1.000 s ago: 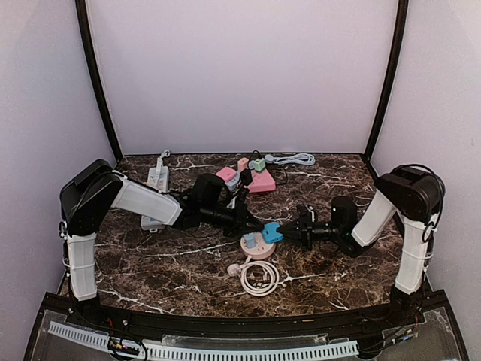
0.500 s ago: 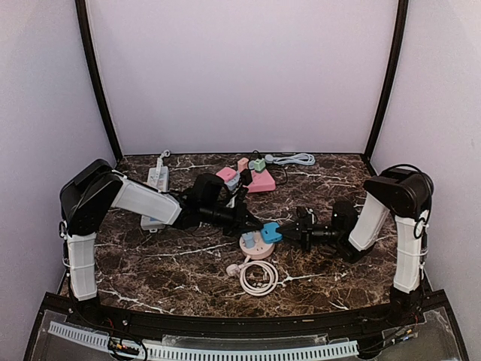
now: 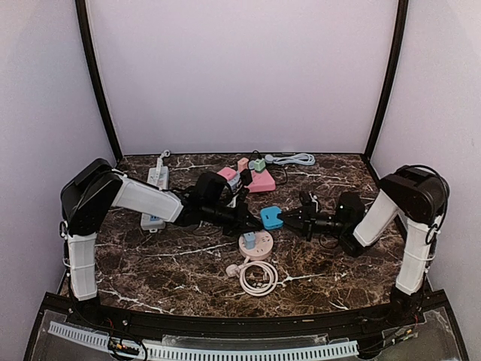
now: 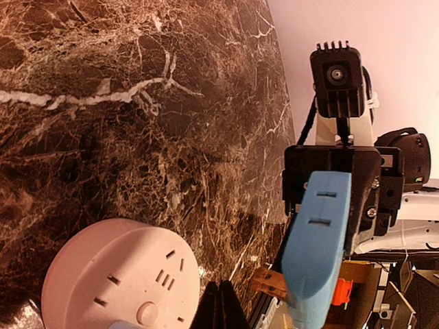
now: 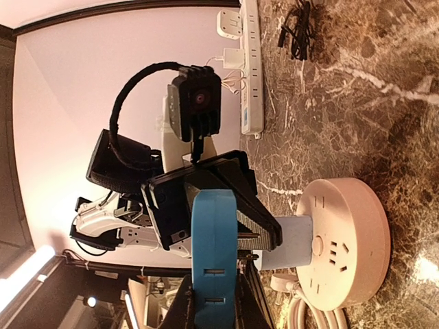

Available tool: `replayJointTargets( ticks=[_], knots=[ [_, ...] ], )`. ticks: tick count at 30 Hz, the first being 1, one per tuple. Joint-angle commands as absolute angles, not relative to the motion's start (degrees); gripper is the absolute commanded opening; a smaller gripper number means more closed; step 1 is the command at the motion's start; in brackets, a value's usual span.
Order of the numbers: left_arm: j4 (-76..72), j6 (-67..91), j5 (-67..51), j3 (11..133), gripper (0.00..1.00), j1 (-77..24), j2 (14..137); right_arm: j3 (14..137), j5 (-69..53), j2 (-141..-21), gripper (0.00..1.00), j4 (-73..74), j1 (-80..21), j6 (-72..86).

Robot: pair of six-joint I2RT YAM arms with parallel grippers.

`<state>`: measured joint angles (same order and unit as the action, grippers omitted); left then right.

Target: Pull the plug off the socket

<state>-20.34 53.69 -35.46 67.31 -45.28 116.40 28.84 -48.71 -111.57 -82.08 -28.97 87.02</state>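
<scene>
Plainly, the blue plug is out of the pink round socket. It hangs just above and behind the socket, clear of its face, and the right gripper is clamped on its sides. From the left wrist we see one brass prong bare at the plug's lower end, pointing toward the socket. The plug's other prongs are hidden behind its body.

The left gripper sits at the socket's rear left edge. Its fingertips are drawn together with nothing visible between them. We cannot tell whether they press on the socket rim, because the frame cuts them off at the bottom.

A pale blue adapter stands on the socket's face, seated in it.

We can read no writing. The marks on the socket face are only slots and a small round button, and those on the plug are shallow moulded dashes.

A coiled white cable lies just in front of the socket. A white power strip lies well to the socket's left and behind it, with its far end cut off in the right wrist view.
</scene>
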Motion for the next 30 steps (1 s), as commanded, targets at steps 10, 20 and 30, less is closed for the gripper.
replayJointTargets(
  ticks=[10,20,30],
  knots=[
    [4.6,43.1,-28.4,77.9,0.09,-45.6,109.2,43.2,-24.7,-84.1,0.00,-1.9,-26.5,45.0],
    [14.8,39.0,-21.3,79.0,0.12,-45.5,104.4,62.1,16.5,-89.6,0.00,34.4,-29.2,32.6],
    [20.2,37.2,-17.5,77.9,0.14,-45.5,101.9,70.5,30.3,-102.9,0.00,42.5,-32.3,30.1]
  ],
)
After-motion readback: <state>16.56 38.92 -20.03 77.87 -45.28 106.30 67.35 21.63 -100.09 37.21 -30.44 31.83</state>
